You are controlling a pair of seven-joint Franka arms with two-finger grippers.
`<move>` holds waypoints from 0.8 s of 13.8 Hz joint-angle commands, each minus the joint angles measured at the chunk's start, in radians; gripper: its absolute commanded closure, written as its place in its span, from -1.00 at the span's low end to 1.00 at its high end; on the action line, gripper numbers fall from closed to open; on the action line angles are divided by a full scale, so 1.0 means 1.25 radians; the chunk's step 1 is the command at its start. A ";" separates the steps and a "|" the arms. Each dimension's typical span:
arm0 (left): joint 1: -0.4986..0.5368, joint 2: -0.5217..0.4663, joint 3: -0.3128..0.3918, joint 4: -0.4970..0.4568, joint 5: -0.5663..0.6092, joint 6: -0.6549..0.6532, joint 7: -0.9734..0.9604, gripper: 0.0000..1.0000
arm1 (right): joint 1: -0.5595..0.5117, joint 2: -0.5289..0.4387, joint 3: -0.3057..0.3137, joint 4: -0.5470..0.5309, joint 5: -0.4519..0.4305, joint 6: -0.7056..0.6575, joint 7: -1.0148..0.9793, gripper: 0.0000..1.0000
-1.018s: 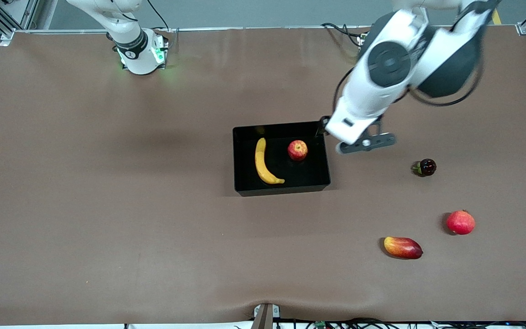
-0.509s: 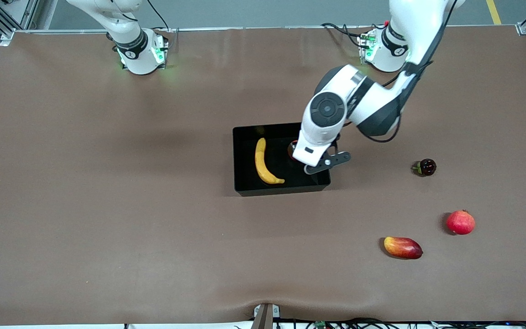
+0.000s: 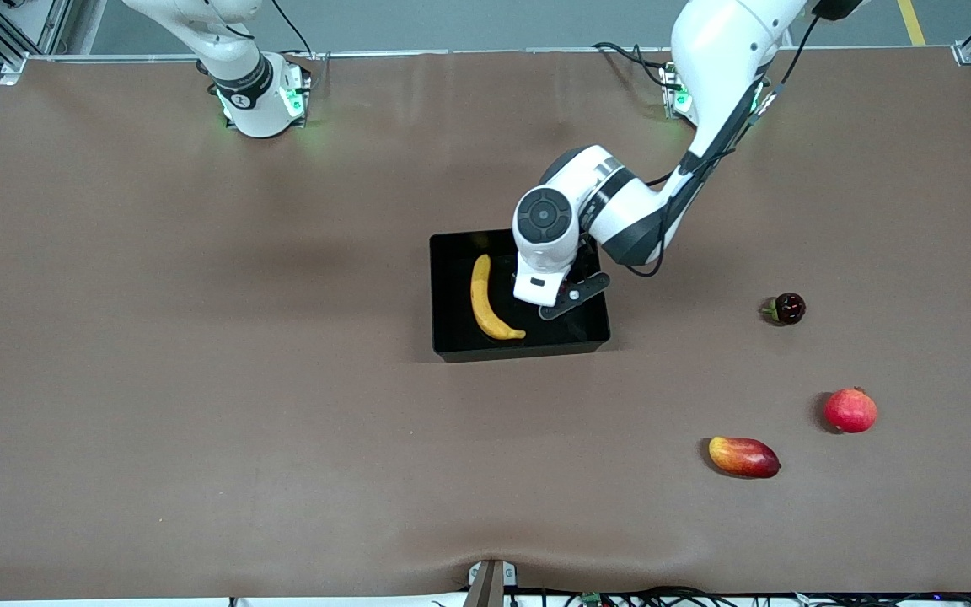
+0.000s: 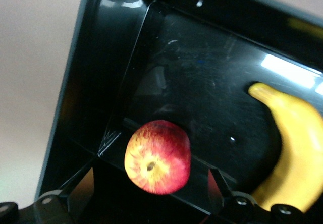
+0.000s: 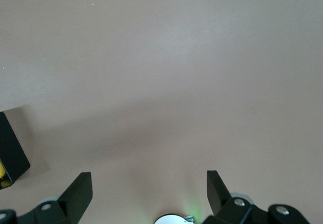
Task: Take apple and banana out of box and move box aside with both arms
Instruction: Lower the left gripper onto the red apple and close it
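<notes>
**Box holding both fruits, left gripper coming down over the apple**

Box (image 3: 452, 291): shallow glossy black bin, mid-table, open top, long sides parallel to the table's front edge. Inside: banana (image 3: 488, 302), yellow, curved, long axis running from back wall toward front wall, lying toward the right arm's end; apple (image 4: 157, 156), small, red with yellow patches, toward the left arm's end. Left gripper (image 4: 151, 188) coming down above the box, fingers spread wide over the apple, not clamping. Right gripper (image 5: 150, 189) released, waiting over bare table.
</notes>
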 commanded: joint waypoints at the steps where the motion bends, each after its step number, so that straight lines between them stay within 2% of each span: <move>1: -0.017 0.026 0.000 0.003 0.047 0.014 -0.052 -1.00 | -0.001 0.000 0.003 0.005 0.010 -0.007 -0.008 -1.00; 7: -0.018 0.079 0.000 0.004 0.057 0.059 -0.085 -1.00 | 0.007 0.002 0.004 0.005 0.009 -0.001 -0.008 -1.00; 8: -0.018 0.083 0.000 0.005 0.056 0.059 -0.088 -0.86 | 0.009 0.002 0.004 0.005 0.009 -0.001 -0.008 -1.00; 9: -0.018 0.083 -0.001 0.005 0.055 0.059 -0.088 -0.28 | 0.009 0.002 0.004 0.005 0.009 -0.001 -0.008 -1.00; 10: -0.018 0.082 -0.001 0.005 0.055 0.058 -0.088 0.73 | 0.009 0.002 0.004 0.005 0.009 -0.001 -0.008 -1.00; 11: -0.018 0.079 -0.001 0.009 0.053 0.055 -0.089 1.00 | 0.010 0.002 0.004 0.005 0.008 -0.001 -0.008 -1.00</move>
